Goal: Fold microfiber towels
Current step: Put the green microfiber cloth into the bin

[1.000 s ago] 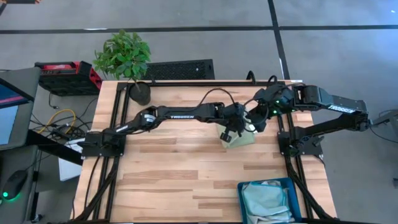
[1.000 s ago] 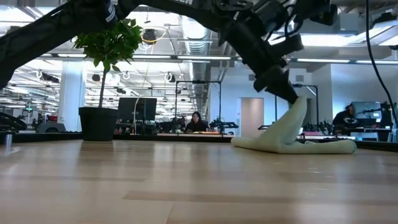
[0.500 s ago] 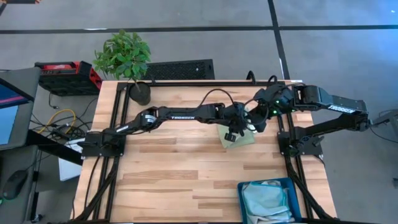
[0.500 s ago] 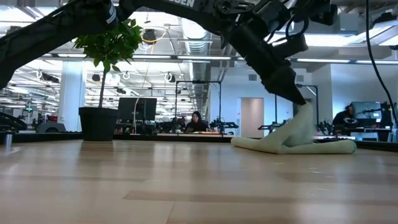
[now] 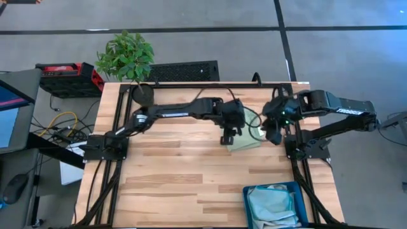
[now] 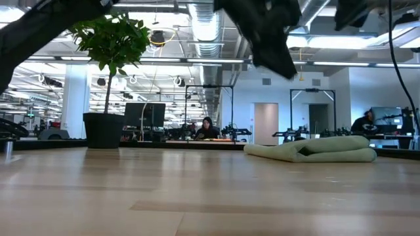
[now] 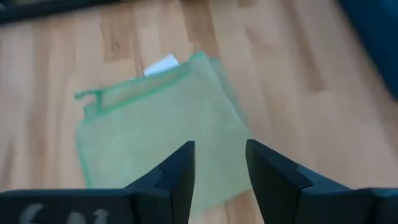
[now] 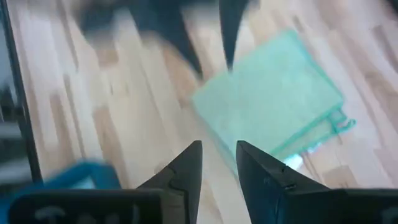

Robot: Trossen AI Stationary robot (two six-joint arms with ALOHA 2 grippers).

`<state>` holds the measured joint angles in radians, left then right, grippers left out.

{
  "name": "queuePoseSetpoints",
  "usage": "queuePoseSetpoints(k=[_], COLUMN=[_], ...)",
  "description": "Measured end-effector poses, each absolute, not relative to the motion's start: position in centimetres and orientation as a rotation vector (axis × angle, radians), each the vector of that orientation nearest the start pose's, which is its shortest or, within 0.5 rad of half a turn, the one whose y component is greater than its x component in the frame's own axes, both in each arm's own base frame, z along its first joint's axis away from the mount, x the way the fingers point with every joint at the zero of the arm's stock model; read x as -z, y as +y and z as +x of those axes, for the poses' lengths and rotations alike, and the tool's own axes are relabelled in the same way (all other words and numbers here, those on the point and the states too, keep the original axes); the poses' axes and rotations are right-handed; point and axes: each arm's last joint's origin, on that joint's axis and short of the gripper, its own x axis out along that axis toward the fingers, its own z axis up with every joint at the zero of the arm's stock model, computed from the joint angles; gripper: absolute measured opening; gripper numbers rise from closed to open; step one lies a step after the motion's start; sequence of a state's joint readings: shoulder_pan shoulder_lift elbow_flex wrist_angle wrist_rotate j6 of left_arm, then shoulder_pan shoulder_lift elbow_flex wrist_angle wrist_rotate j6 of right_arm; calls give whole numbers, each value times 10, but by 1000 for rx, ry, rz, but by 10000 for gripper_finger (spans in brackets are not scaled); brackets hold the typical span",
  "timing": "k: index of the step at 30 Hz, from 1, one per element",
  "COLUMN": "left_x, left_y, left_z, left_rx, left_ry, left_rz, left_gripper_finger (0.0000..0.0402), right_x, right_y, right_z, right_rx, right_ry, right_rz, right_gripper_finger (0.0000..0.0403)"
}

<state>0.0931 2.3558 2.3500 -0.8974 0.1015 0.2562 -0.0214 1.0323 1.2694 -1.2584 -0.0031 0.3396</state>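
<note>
A light green microfiber towel [image 5: 247,141] lies folded flat on the wooden table at the right of centre. In the low view the towel [image 6: 315,149] is a low, doubled pad, and in the wrist views its white tag [image 7: 160,64] sticks out at one corner. My left gripper [image 7: 219,146] hangs open above the towel's left edge, clear of it, and in the high view this gripper [image 5: 225,140] shows there. My right gripper [image 8: 218,146] hovers open off the towel's right side with nothing between its fingers. More towels [image 5: 270,205] lie in a teal bin.
The teal bin [image 5: 244,203] stands at the table's near right corner. A potted plant [image 5: 143,94] stands at the far left corner. Black frame rails run along the table's left, right and far edges. Bare wood stretches across the middle and left.
My left gripper has let go of the green towel's raised part, risen, and drawn back toward the table's left. The raised part has dropped onto the rest of the towel, which now lies flat and doubled.
</note>
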Motion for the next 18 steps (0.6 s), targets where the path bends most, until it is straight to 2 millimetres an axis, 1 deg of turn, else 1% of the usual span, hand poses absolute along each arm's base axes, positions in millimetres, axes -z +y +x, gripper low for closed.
queuePoseSetpoints(k=[3, 7, 9, 12, 14, 18], left_x=[-305, -346, -363, -382, -390, -404], left_y=[32, 12, 1, -16, -27, -50], left_z=[491, 464, 450, 430, 417, 394], left_rx=[89, -26, -89, -179, -231, -326], left_ry=[894, 885, 884, 883, 897, 894], left_rz=[158, 175, 170, 153, 140, 126], left_gripper_finger=[135, 135, 135, 135, 135, 135], right_x=[-360, -358, -356, -351, -347, -331], right_y=[5, 15, 18, 22, 24, 29], right_z=[156, 160, 163, 171, 178, 199], right_rx=[124, 76, 56, 21, 4, -1], right_ry=[1076, 1095, 1110, 1143, 1168, 1258], right_rz=[249, 218, 197, 139, 109, 77], right_gripper_finger=[122, 122, 122, 126, 135, 172])
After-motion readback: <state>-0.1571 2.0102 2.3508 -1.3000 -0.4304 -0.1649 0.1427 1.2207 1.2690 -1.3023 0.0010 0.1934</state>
